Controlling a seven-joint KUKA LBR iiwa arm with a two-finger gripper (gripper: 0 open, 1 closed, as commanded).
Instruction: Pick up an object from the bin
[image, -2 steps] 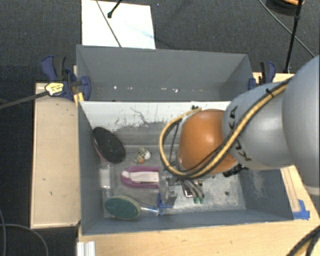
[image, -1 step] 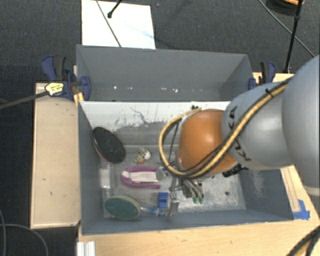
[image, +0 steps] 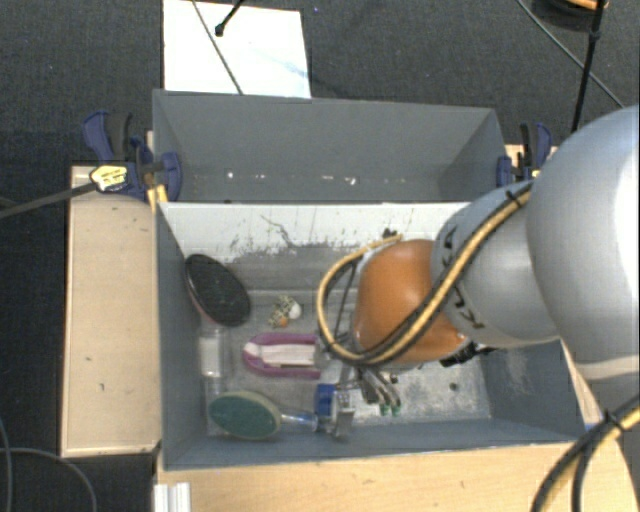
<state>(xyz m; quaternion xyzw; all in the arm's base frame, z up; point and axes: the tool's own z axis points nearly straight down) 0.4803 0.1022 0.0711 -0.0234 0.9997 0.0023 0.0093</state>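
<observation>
Grey bin (image: 330, 150) holds your hand (image: 353, 403) low at its front, just beside the blue handle (image: 323, 400) of a green oval brush (image: 245, 416); you cannot tell if the hand is closed.

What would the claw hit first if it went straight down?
Probably the small blue piece right beside the claw; otherwise the grey bin floor. Depth is hard to judge from above.
</observation>
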